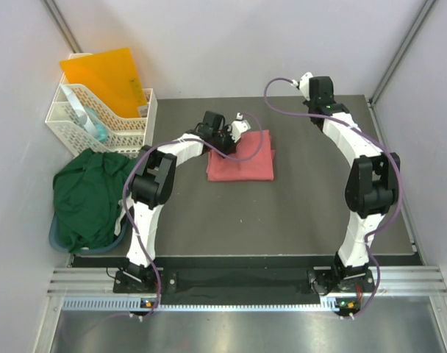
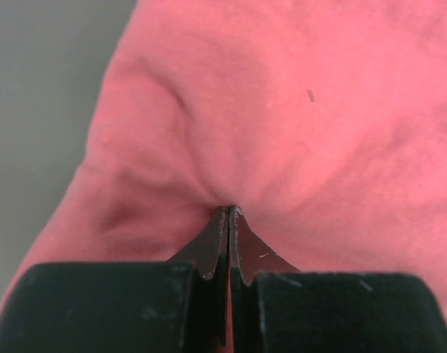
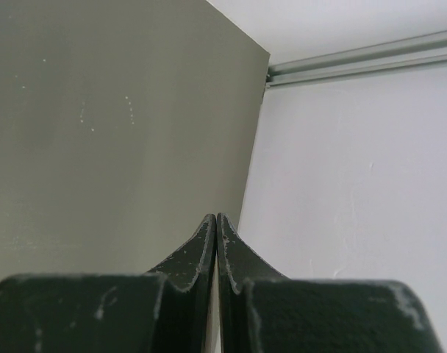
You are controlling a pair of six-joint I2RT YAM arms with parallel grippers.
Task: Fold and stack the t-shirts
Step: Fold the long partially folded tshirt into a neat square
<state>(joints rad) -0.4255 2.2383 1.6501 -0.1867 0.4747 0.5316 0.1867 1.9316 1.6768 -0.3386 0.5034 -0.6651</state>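
Grey bench (image 1: pixel 297 213) holds two t-shirts: pink t-shirt (image 1: pixel 245 165) folded at centre, green t-shirt (image 1: pixel 87 195) heaped at left edge. Your left gripper (image 2: pixel 229 212) pinches the pink cloth; your right gripper (image 3: pixel 213 218) is closed, empty.

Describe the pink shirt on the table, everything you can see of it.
The salmon-pink t-shirt is soft, matte cloth, folded into a compact, roughly rectangular bundle lying flat on the dark table, toward the far middle. No neck label shows. Its far-left part is under the left gripper, whose jaws are shut with the fabric puckering in creases toward the tips, so it looks pinched. Nothing else touches it.
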